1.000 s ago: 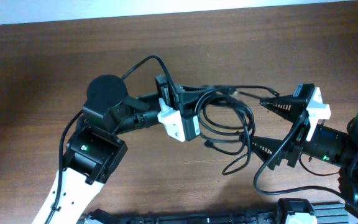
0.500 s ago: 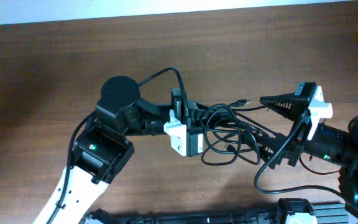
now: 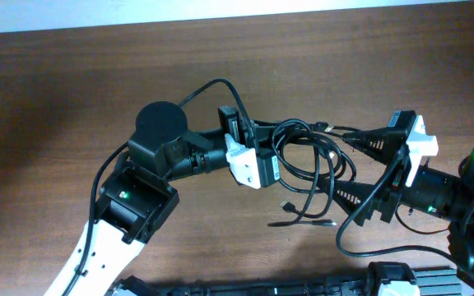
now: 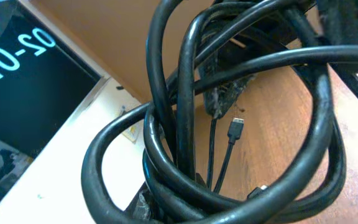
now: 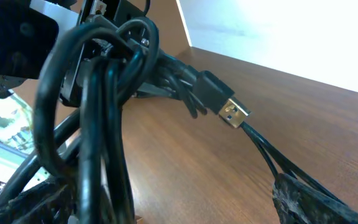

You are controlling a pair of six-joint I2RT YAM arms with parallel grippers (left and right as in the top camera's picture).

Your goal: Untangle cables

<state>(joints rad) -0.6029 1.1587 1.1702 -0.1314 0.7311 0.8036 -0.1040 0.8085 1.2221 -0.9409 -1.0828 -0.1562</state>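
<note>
Several black cables (image 3: pixel 333 153) sit bunched in a looped tangle a little toward three o'clock of the table's (image 3: pixel 72 99) middle. The left gripper (image 3: pixel 271 156) is clamped together on the bundle from its nine o'clock side. The right gripper (image 3: pixel 344 167) stands at three o'clock with its fingers spread wide, loops reaching between them. A USB plug (image 5: pixel 232 112) juts out near its camera, and loose ends trail toward six o'clock.

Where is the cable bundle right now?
Overhead, mid-frame: the cables bunch at the left gripper, which is shut on them, their far loops reaching between the open fingers of the right gripper.
</note>
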